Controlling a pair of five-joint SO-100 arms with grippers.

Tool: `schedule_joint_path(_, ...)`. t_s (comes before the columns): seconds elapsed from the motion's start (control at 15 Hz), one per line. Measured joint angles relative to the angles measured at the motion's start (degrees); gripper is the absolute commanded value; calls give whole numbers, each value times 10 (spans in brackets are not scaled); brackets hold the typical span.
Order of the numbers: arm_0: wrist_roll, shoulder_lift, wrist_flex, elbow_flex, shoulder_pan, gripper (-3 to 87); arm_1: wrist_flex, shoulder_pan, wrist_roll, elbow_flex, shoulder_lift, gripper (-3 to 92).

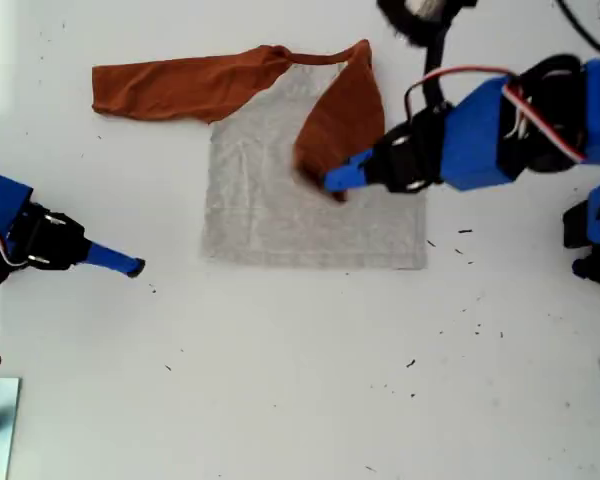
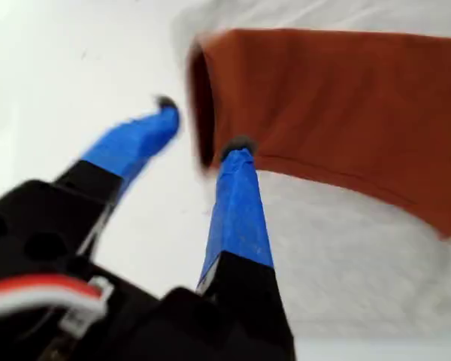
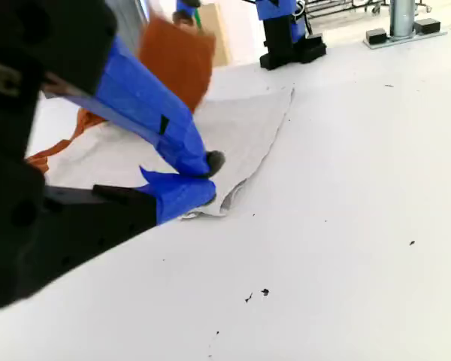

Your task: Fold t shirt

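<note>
White table [image 1: 280, 400], prob. specks; t shirt [image 1: 280, 200] flat.

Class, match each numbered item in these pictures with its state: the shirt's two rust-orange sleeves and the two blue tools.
1. rust-orange cloth sleeve on the exterior view's left
2. rust-orange cloth sleeve on the exterior view's right
3. my first tool
4. my second tool

A. open, at a cuff
B. folded over the light grey cloth body
C. apart from the shirt, over the bare white table
D. stretched out flat

Pairs: 1-D; 2-B; 3-A; 4-C
</note>
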Motion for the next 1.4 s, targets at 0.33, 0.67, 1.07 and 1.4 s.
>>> schedule_joint_path(0.33,-4,0,0,0,0,12,120,35,15,-12,130,126)
schedule_joint_path(0.67,-73,0,-11,0,-21,-4,236,127,100,538,697,37)
schedule_joint_path(1.07,-131,-367,81,-299,-251,47,263,105,121,686,796,36)
schedule_joint_path(1.4,137,-627,154,-483,-698,275,263,105,105,688,796,36)
